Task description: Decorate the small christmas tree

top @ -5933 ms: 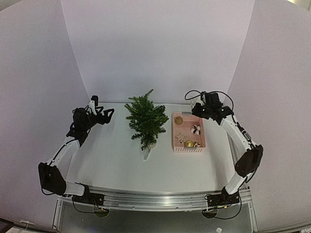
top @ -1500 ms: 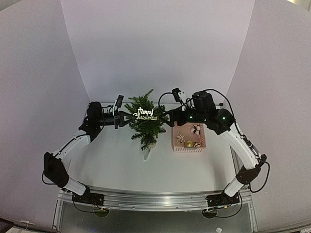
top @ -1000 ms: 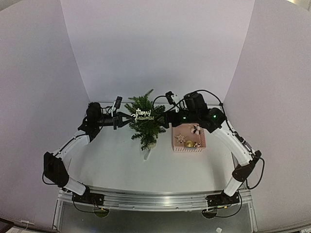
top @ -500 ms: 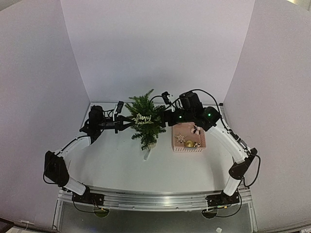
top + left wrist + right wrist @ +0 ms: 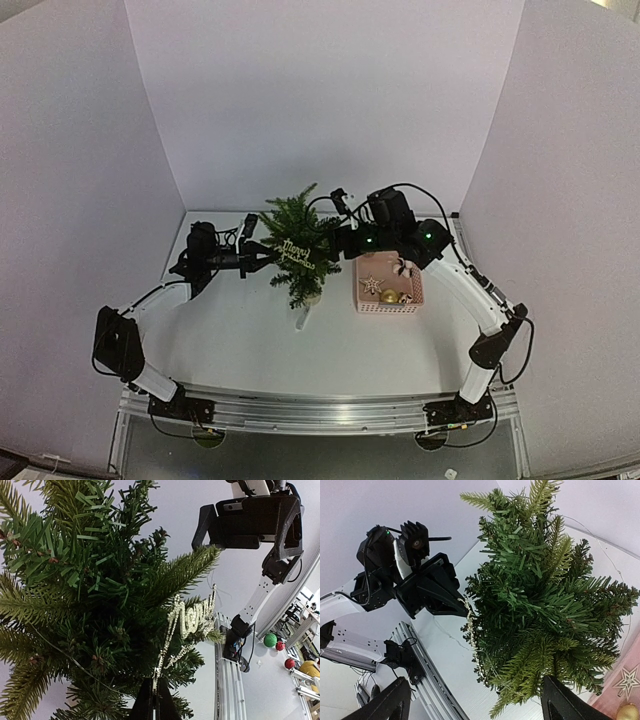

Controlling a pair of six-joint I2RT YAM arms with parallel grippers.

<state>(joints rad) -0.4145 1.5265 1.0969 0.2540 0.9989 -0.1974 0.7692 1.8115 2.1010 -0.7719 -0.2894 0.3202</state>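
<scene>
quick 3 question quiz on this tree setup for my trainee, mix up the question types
1. True or false: the right jaws are shut on a gold ball.
2. What do the left jaws hold against the small christmas tree? A) a star B) a glittery Merry Christmas sign C) a red ball
3. In the top view, on which side of the tree does the pink basket sit?

Key: 1 false, they stand open; 2 B; 3 the right.

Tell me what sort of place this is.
Probably a robot lab's recording booth: plain white walls around the table, left arm and right arm on an aluminium rail, a small christmas tree.
</scene>
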